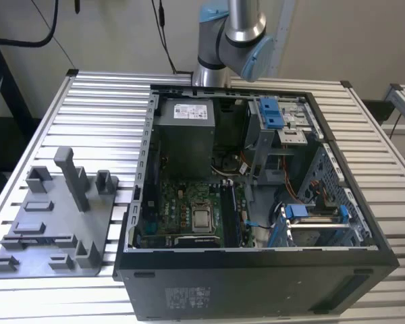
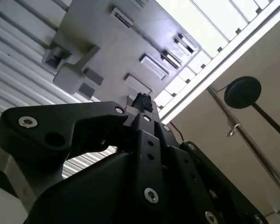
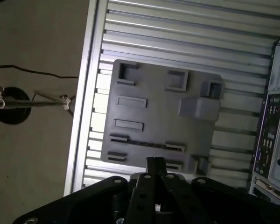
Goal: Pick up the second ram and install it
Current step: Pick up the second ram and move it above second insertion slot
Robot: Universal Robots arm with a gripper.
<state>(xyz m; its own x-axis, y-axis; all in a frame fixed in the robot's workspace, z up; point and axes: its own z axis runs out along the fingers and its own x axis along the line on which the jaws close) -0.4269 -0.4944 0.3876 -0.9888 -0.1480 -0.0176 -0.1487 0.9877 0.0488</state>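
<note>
The pincer (image 3: 156, 161) is narrow in the first wrist view, its fingertips together with nothing between them, and it hangs well above the grey tray (image 3: 154, 107) on the slatted surface (image 3: 177, 28). The second ram (image 3: 144, 143) shows as a thin dark strip on edge between two clips in the tray, apart from the pincer. A computer case (image 3: 273, 130) lies beside the tray. In the second wrist view the pincer (image 2: 142, 100) points toward the tray (image 2: 107, 46). In the exterior view the arm (image 1: 233, 34) rises behind the open case (image 1: 256, 277), and the tray (image 1: 37, 255) sits to the exterior view's left.
</note>
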